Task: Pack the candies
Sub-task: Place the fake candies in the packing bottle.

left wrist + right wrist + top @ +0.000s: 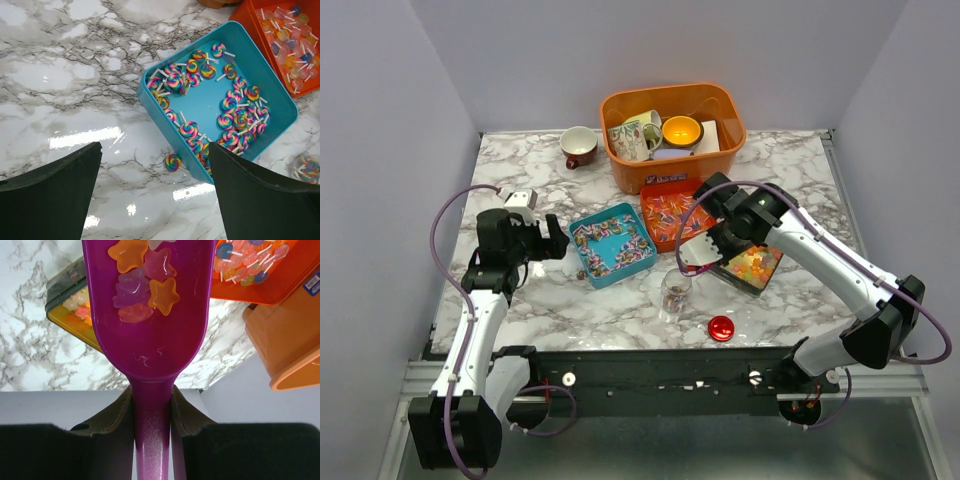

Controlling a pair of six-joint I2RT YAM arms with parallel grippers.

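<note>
Our right gripper [152, 396] is clamped on the neck of the purple scoop [150, 335], with a small heap of jelly stars [142, 282] in its bowl. From above, that gripper hangs just behind and right of the glass jar [675, 292], so we judge the load is bound for it. We cannot see how the scoop's lip lines up with the jar's mouth. If we tilt off-centre, stars would scatter on the marble table [520, 320] around the jar. A knock from the scoop could topple the jar, since nothing steadies it.

Our left gripper [155, 175] hangs spread and empty, well left of the jar. The dark tray [765, 270] of jelly stars lies right of the jar, and the orange tray [655, 190] of small unwrapped lollipops behind it. The blue tray [150, 100] of swirl lollipops [230, 107] sits left and behind. One stray lollipop [173, 162] lies outside that tray, easy to miss. The red lid [721, 327] waits in front and right of the jar.
</note>
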